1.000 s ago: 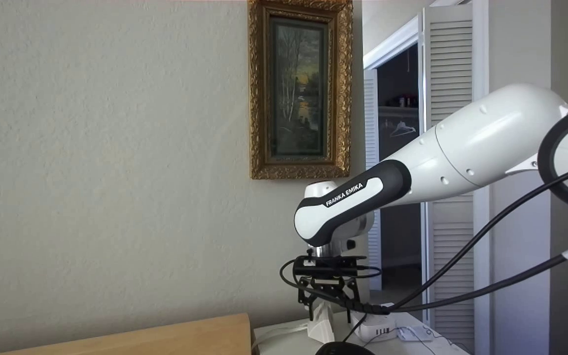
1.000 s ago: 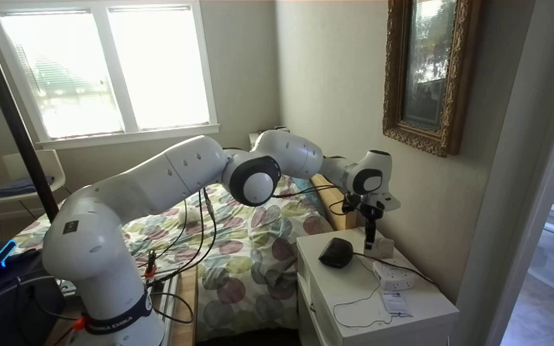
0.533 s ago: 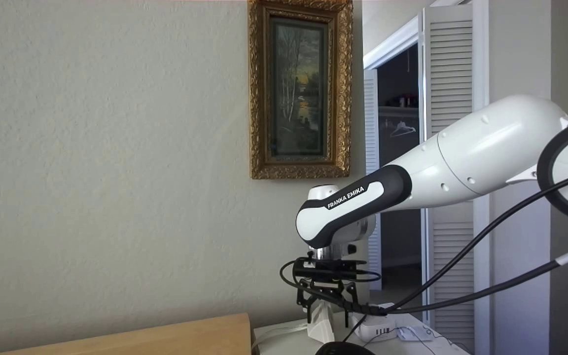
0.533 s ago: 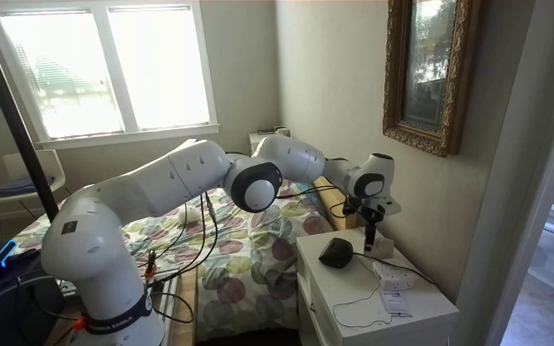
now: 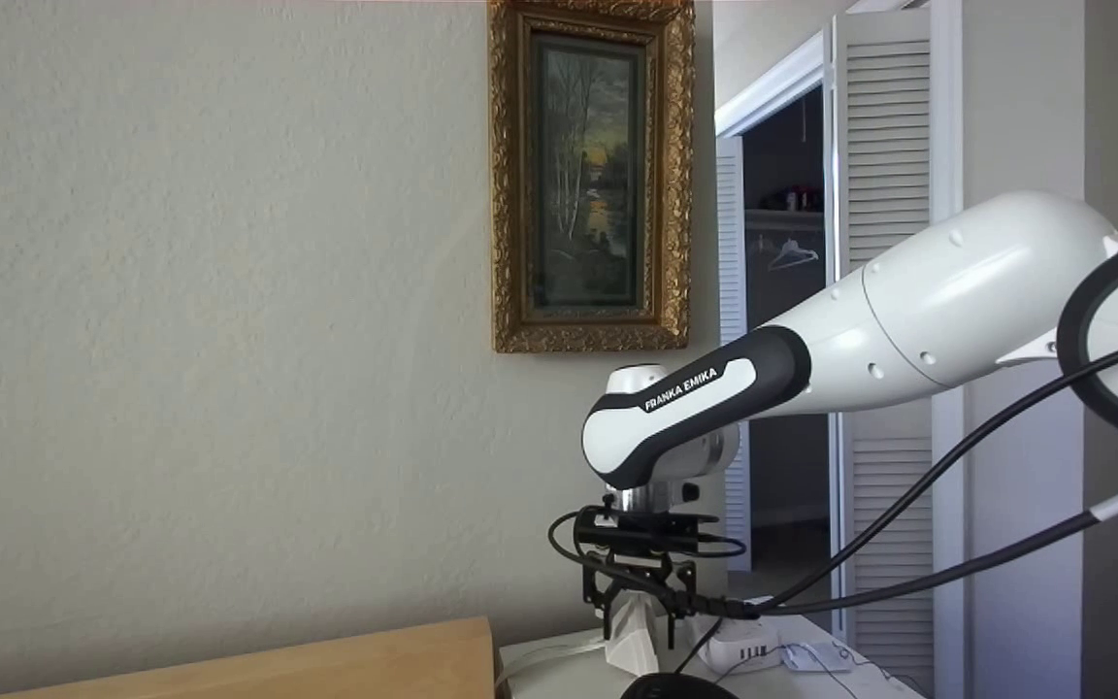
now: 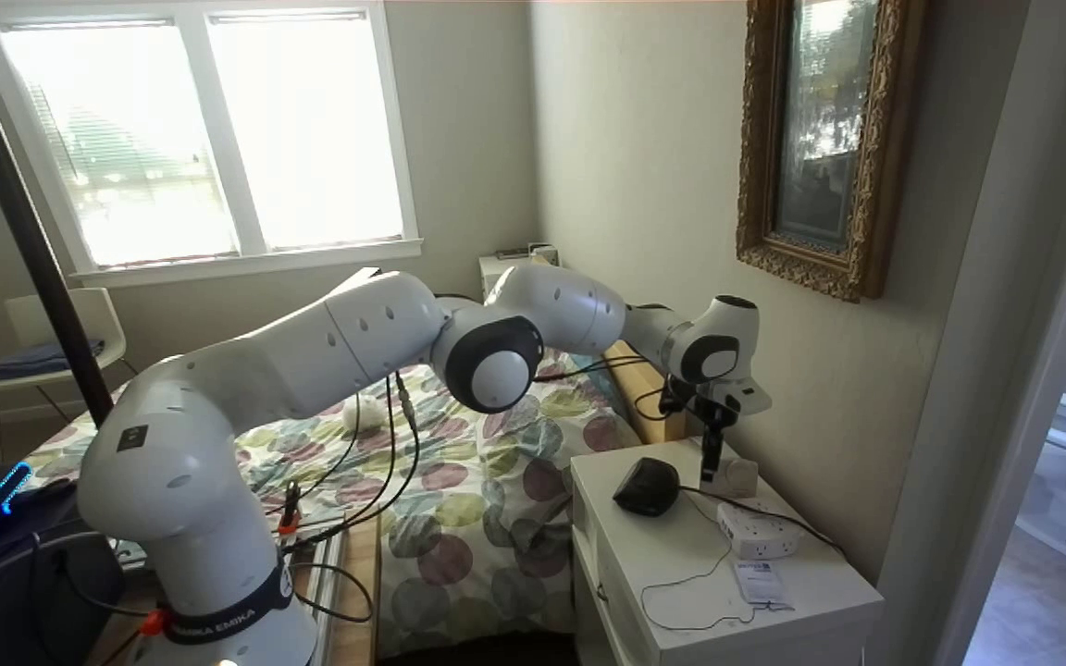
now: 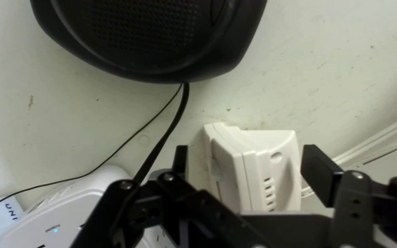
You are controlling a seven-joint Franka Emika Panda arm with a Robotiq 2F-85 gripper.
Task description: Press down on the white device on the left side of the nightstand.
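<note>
The white device (image 7: 253,165) stands on the pale top of the nightstand (image 6: 829,592). It also shows in both exterior views (image 5: 630,649) (image 6: 738,478), partly behind the gripper. It has a peaked top with slots and a round dimple. My gripper (image 7: 249,163) points down over it with its fingers partly spread, one on each side. In the wrist view there is a gap between the left finger and the device; the right finger is close to its right edge, and I cannot tell if they touch. The gripper body hides the device's near end.
A black rounded item (image 7: 150,44) with a cable sits beside the device. A white power strip (image 6: 760,532) and a small white packet (image 6: 762,585) lie on the nightstand's other side. A tan wooden board (image 5: 326,670) and the wall (image 5: 278,388) are close by.
The arm and gripper have come down slightly over the device. In the last half second the fingers have moved a little closer together. The device has not visibly moved.
</note>
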